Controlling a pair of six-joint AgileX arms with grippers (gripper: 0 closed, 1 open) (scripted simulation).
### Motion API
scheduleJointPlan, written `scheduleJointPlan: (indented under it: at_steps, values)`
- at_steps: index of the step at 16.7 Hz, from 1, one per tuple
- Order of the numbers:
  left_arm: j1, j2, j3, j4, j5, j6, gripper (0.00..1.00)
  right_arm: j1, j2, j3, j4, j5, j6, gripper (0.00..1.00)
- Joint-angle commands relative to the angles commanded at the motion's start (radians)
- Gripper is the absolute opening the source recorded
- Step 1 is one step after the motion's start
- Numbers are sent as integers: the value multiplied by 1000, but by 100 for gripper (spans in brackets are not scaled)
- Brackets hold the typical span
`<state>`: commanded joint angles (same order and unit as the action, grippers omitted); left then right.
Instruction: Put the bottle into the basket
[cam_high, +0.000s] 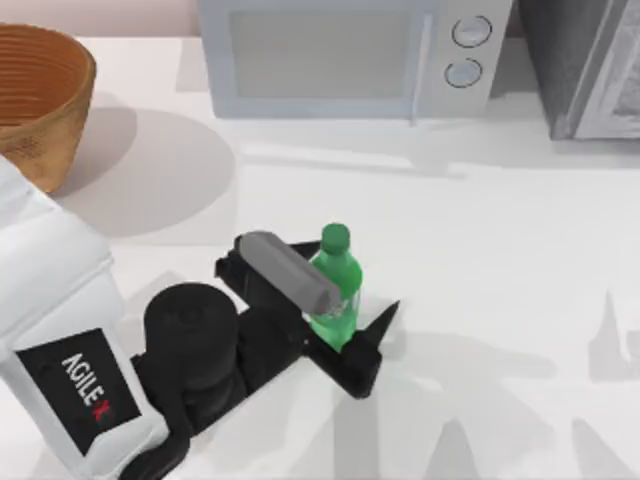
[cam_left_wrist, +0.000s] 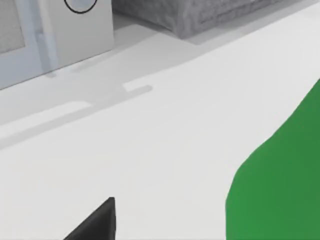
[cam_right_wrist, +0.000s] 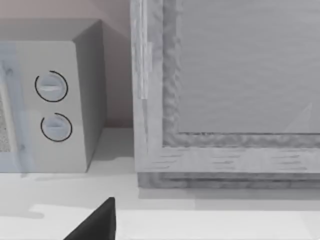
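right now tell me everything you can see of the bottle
The bottle is small, green, translucent plastic with a green screw cap. It stands upright near the middle of the table, well apart from the basket at the far left. The left gripper is around its lower body, black fingers on both sides; whether they press on it cannot be told. In the left wrist view it is a close green mass.

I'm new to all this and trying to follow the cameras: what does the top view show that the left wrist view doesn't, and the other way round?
Top view alone: the wicker basket at the table's far left, and the left gripper around the standing bottle. Left wrist view alone: a close look at the bottle's green side and one dark fingertip. Both: the bottle, the microwave, the grey appliance and the white table.
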<state>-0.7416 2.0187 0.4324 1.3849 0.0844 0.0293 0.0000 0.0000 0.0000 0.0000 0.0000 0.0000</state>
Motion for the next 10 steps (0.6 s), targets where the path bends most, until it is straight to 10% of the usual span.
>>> scheduleJointPlan:
  at_steps: [10]
  values:
    - [0, 0, 0, 0, 0, 0, 32, 0, 0, 0, 0, 0, 0, 100]
